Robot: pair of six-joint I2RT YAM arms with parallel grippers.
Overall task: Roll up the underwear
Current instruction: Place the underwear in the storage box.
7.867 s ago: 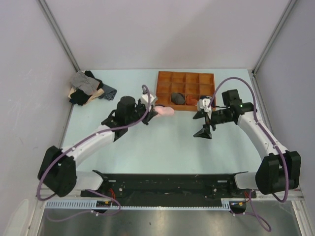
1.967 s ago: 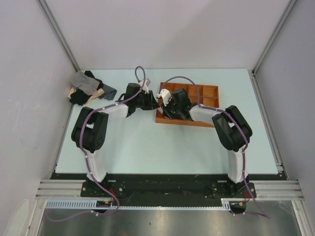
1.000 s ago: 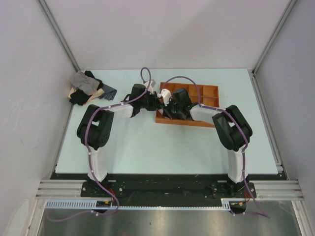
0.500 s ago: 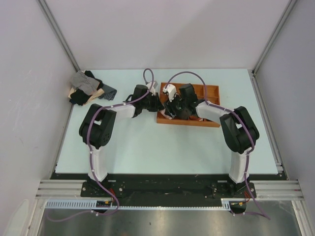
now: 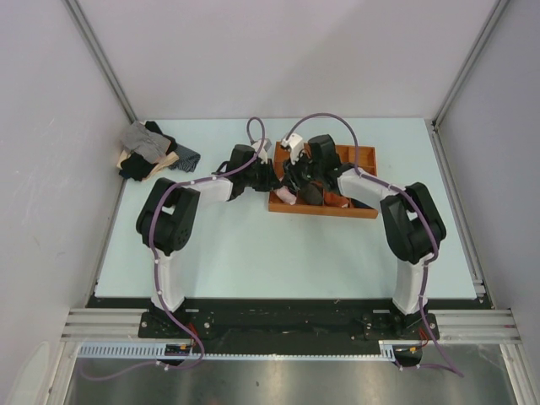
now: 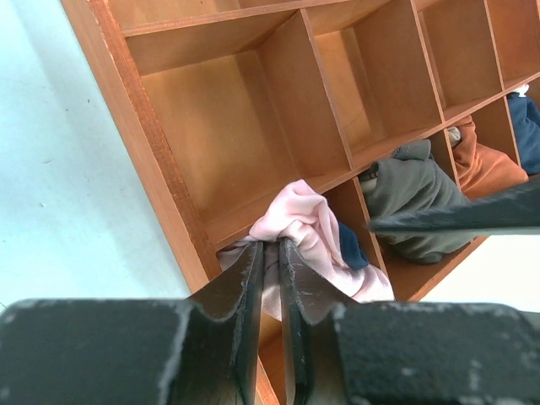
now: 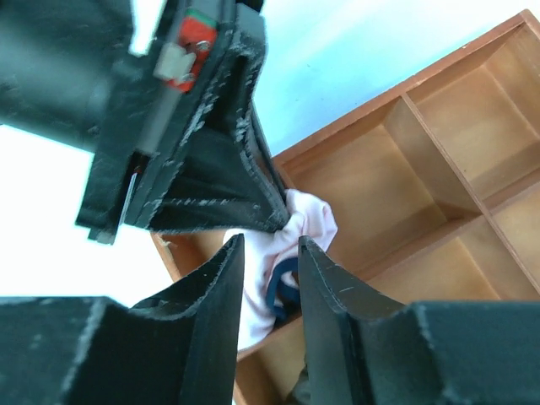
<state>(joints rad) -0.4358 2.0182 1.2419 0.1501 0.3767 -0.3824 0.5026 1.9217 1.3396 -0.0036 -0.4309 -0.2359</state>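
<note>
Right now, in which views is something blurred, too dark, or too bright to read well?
Left wrist view: the left claw is dark and out of focus, while the underwear and tray are sharp. Right wrist view: the right claw is soft, and the table looks washed out. Top view: even light, no glare.

Tray: we see an orange compartment tray [image 5: 364, 157] on the pale tabletop [image 5: 253, 245].
Underwear: the pink underwear [image 5: 287, 196] sits at the tray's near-left corner.
Pincers: we find the left pincer [image 5: 270, 179] and right pincer [image 5: 294, 182] close together above it.
Garments: a mixed heap [image 5: 148, 152] lies far left.
</note>
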